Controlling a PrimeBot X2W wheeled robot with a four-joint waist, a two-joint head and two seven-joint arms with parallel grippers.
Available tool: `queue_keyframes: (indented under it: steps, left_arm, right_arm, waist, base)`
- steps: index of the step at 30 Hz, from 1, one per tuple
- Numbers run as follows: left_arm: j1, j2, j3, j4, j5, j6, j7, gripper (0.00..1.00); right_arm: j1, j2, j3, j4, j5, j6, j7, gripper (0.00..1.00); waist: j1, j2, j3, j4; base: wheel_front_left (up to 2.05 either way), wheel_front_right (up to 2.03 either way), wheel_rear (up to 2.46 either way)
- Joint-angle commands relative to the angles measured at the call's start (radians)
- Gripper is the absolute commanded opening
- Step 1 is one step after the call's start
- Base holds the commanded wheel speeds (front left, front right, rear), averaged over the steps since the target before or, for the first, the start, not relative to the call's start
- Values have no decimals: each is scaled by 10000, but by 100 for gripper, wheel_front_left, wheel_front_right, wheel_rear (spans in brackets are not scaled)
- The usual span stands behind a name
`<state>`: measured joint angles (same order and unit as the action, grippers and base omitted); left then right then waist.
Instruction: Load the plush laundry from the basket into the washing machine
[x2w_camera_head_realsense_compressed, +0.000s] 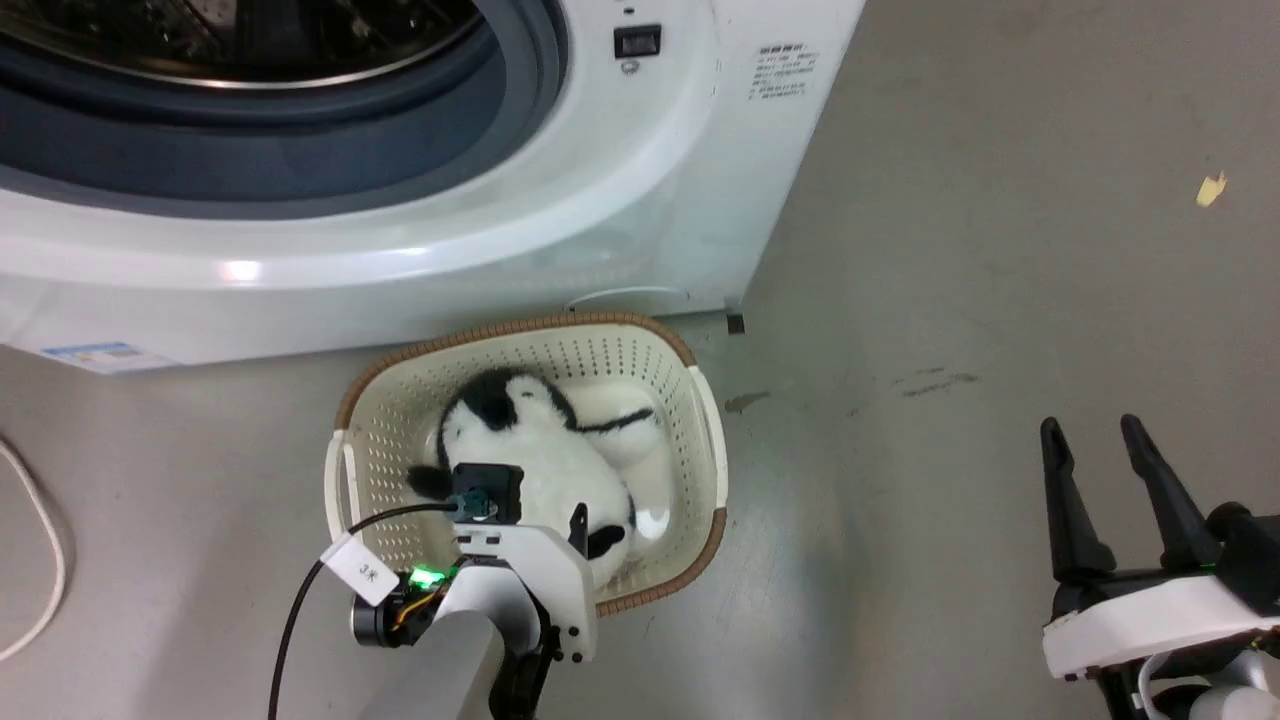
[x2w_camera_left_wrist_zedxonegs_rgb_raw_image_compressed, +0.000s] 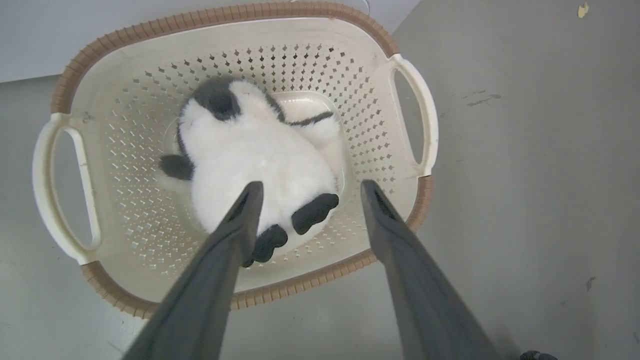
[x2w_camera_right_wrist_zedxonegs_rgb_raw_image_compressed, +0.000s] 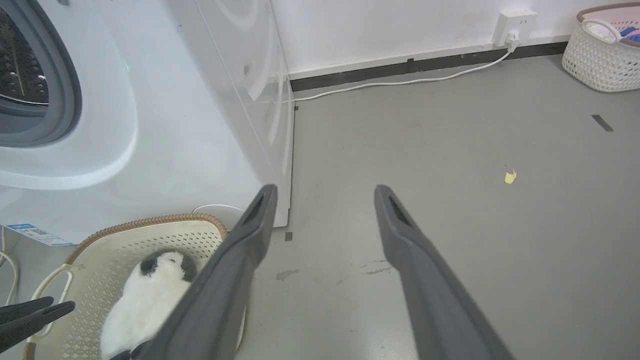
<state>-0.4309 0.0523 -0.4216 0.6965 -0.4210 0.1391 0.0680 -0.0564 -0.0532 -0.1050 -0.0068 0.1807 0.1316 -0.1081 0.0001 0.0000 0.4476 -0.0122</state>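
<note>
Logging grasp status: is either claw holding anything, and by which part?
Nothing is held. The left claw is open above the plush laundry in the basket; the right claw is open over the floor.

**White shells, dark fingers**

Both tools end in two long, tapering, dark grey fingers (x2w_camera_right_wrist_zedxonegs_rgb_raw_image_compressed: 420, 280). The left tool (x2w_camera_left_wrist_zedxonegs_rgb_raw_image_compressed: 311, 186) sits on a white wrist housing (x2w_camera_head_realsense_compressed: 545, 570) topped by a black camera block (x2w_camera_head_realsense_compressed: 488, 488) with a teal plug. Its black cable (x2w_camera_head_realsense_compressed: 300, 610) carries a white tag (x2w_camera_head_realsense_compressed: 362, 570) marked "3米". A green light (x2w_camera_head_realsense_compressed: 425, 576) glows beside orange wires. The right tool (x2w_camera_head_realsense_compressed: 1089, 423) has a white base.
</note>
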Motion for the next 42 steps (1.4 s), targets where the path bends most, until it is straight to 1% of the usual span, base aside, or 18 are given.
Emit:
queue_keyframes:
  steps: [1,17,33,42]
  left_arm:
    - [-374,29,-175,336,-206,79,-77,100]
    - [-2011,6,-721,2166,-1391,476,-376,100]
    - [-3474,-13,-1029,3925,-3048,753,-1115,100]
    - [-4486,-15,-1341,4941,-3793,923,-1631,100]
  right_arm:
    - [-222,19,-76,-109,123,-6,-60,100]
    - [-340,-37,-486,-931,517,-7,-54,100]
    - [-157,-157,-887,-1877,951,-8,77,100]
    - [38,-211,-1122,-2402,1221,-9,122,100]
  waist:
    - [-1,0,349,26]
    - [-1,0,2041,77]
    - [-1,0,3623,226]
    - [-1,0,4553,272]
  base:
    - [0,0,0]
    - [0,0,0]
    - [0,0,0]
    - [0,0,0]
